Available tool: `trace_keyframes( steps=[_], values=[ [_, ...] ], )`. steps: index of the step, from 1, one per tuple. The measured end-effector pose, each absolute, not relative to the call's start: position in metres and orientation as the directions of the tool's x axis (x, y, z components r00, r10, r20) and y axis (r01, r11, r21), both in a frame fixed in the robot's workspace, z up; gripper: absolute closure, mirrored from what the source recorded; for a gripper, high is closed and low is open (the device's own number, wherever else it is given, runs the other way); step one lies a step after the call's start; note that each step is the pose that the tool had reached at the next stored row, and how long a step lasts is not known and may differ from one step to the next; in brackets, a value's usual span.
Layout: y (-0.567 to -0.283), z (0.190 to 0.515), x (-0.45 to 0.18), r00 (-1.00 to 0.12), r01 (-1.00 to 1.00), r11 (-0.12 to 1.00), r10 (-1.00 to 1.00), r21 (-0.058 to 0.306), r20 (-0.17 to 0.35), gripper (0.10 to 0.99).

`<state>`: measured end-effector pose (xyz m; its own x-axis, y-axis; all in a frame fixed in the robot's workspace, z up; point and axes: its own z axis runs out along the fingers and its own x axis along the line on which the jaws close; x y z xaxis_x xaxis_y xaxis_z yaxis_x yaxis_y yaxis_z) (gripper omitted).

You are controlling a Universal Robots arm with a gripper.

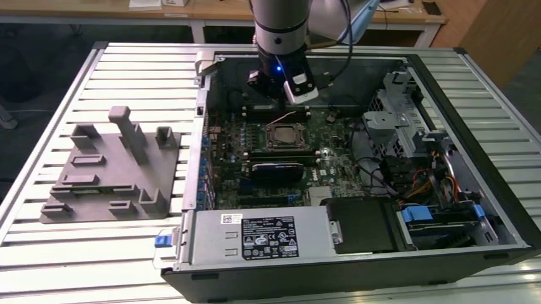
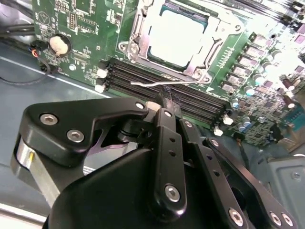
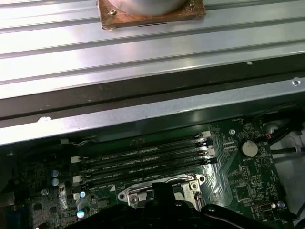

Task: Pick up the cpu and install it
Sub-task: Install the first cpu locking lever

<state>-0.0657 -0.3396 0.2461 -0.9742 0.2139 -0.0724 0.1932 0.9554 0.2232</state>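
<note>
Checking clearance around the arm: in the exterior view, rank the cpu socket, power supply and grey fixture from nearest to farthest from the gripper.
1. cpu socket, just below the gripper, mid-motherboard.
2. Grey fixture, outside the case, on the exterior view's left.
3. Power supply, along the case's near edge.

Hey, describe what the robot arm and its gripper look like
The arm is a silver-grey cylinder with a black wrist section carrying a small blue light and a dark cable alongside. The gripper is matte black, built from flat linkage bars joined by silver screws.
</note>
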Motion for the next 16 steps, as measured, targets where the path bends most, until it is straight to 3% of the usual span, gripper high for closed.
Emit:
trace_keyframes(
  steps=[16],
  values=[
    [-0.3395,0.2394,-0.0641,-0.948,0.262,0.939,0.294,0.224,-0.124,0.980]
  ],
)
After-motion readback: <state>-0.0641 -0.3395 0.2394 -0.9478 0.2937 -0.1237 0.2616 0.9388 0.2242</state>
